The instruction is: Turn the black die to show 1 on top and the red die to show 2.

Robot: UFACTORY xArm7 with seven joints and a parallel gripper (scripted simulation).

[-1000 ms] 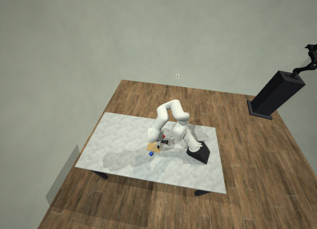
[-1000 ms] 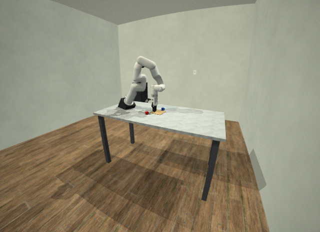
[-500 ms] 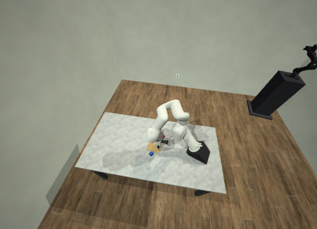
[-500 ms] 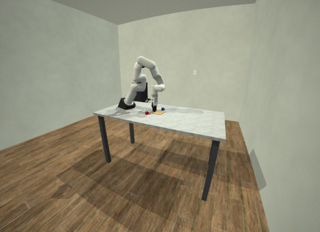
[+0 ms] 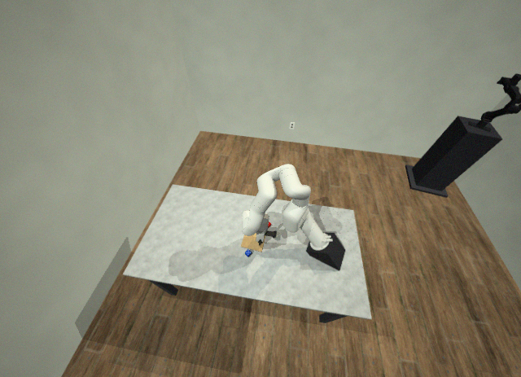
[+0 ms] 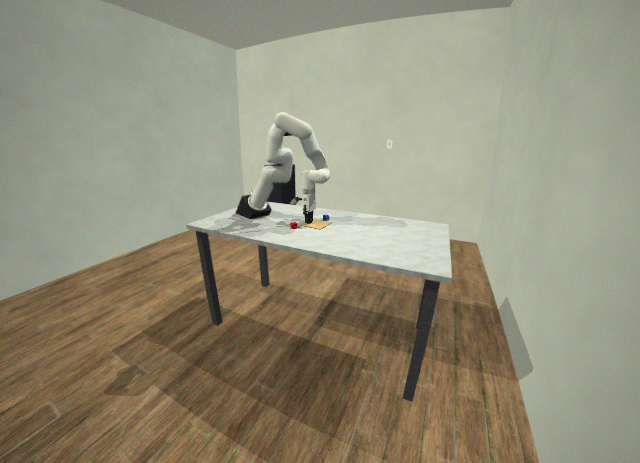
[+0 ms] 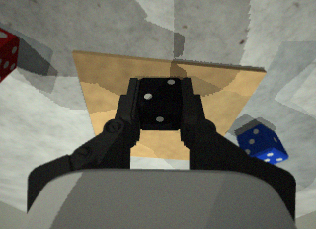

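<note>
My gripper [image 7: 160, 92] [image 6: 308, 218] is shut on the black die [image 7: 159, 107], which shows three white pips toward the wrist camera. It holds the die over the tan mat [image 7: 222, 91] [image 6: 320, 224] [image 5: 249, 241]. The red die [image 7: 7, 55] [image 6: 293, 224] [image 5: 269, 224] lies on the table off the mat, at the left edge of the wrist view. The blue die [image 7: 261, 143] [image 6: 326, 217] [image 5: 248, 252] lies on the table just off the mat's other side. In the top view the gripper and the black die show beside the arm's white end.
The marble table top [image 5: 202, 221] [image 6: 392, 241] carries the arm's black base [image 5: 328, 251] [image 6: 250, 208]. A dark pedestal with a camera arm [image 5: 454, 154] stands on the wood floor beyond the table.
</note>
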